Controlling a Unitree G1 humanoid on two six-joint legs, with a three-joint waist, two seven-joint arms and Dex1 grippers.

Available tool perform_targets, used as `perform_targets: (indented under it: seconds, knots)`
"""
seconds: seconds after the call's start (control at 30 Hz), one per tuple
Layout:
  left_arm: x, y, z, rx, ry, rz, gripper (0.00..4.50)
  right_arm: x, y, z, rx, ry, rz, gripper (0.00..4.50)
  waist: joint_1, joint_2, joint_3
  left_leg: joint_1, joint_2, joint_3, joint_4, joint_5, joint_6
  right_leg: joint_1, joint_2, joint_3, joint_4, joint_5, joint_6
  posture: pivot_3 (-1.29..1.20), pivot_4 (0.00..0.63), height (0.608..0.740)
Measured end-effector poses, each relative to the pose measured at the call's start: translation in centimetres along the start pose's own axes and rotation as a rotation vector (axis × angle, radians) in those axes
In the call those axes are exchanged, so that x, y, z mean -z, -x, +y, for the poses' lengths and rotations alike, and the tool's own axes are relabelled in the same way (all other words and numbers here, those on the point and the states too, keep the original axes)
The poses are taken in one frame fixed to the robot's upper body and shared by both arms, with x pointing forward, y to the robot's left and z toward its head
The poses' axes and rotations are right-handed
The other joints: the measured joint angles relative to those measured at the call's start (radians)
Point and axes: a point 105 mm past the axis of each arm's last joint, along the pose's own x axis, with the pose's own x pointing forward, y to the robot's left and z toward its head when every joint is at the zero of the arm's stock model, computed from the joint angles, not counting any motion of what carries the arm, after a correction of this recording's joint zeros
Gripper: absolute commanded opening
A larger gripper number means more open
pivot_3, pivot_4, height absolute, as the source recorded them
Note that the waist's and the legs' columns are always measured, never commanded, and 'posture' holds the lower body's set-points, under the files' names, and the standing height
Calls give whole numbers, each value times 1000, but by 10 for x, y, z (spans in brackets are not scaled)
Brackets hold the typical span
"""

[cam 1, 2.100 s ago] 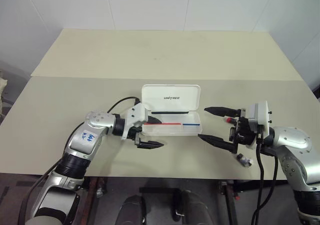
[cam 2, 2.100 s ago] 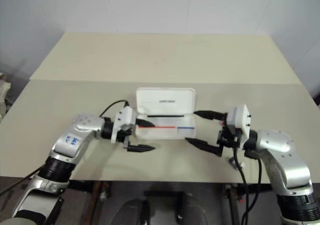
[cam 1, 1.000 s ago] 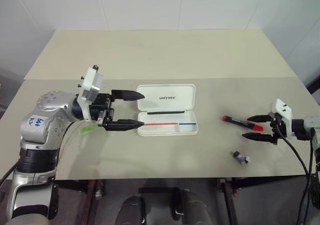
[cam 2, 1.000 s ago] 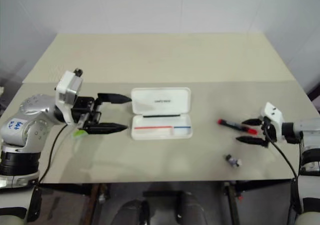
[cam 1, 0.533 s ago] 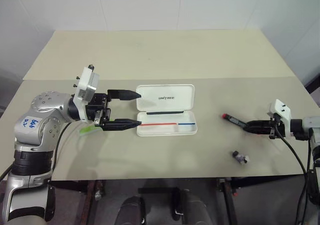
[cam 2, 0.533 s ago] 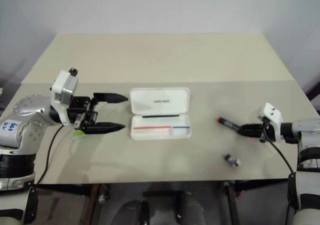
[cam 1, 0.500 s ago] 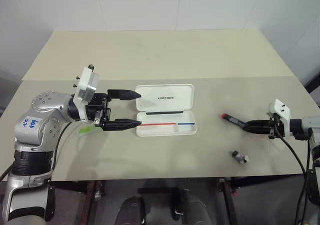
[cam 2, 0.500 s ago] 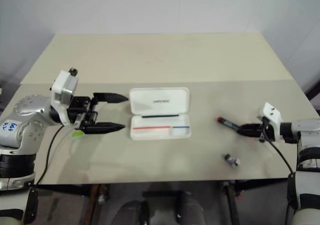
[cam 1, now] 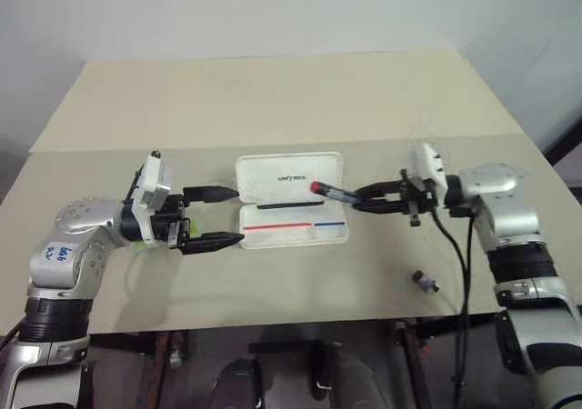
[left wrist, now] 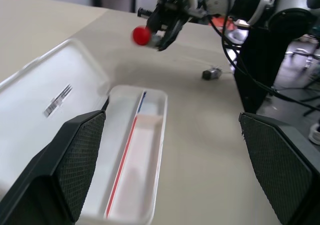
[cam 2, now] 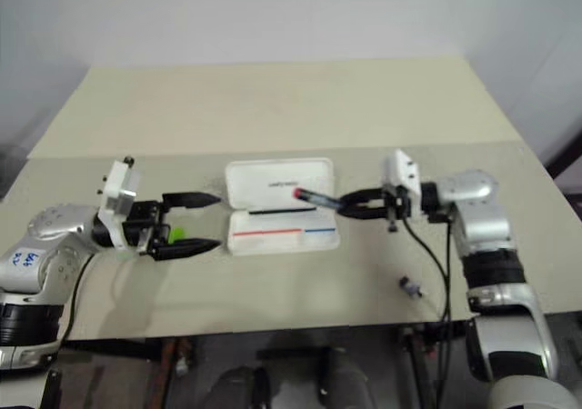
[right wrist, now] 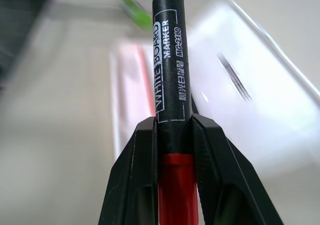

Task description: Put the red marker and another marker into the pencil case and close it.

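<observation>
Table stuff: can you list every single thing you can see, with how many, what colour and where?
table: one, beige, under everything.
pencil case: one, white with thin red and blue stripes, lying open in the middle of the table.
red marker: one, black body with red ends, held in the air over the case's right part.
green marker: one, lime green, on the table left of the case, seen between the left fingers.
small dark stub: one, dark, on the table near the front right.
left gripper: one, black fingers open, just left of the case.
right gripper: one, black fingers shut on the red marker.
</observation>
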Motion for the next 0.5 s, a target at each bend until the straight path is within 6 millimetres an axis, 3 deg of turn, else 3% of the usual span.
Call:
perform_targets:
  seconds: [0.07, 0.23, 0.37, 0.5]
  knots:
    - [3, 3, 0, -17, 9, 1, 4500, -1, -7, 5, -29, -18, -1, 597, 11, 0, 0, 0, 0, 1, 0, -2, 1, 0, 0, 0, -1, 0, 0, 0, 150, 740]
    - [6, 0, -4, -27, 3, -5, 4500, 2, -57, 25, -200, -30, 2, 597, 1, -1, 0, 0, 2, 3, 0, -4, 4, -1, 0, -3, -2, 0, 0, 0, 150, 740]
    - [9, 1, -5, -43, 9, -3, 4500, 5, -62, 11, -183, -8, 35, 597, -5, -1, 0, 0, 1, 3, 0, -5, 4, -1, 0, -7, -3, 0, 0, 0, 150, 740]
    - [6, -1, -8, -44, -8, -5, 4500, 12, -80, 6, -192, 9, 51, 597, -14, -1, 0, 0, 2, 3, 0, -5, 4, -1, 0, -8, -2, 0, 0, 0, 150, 740]
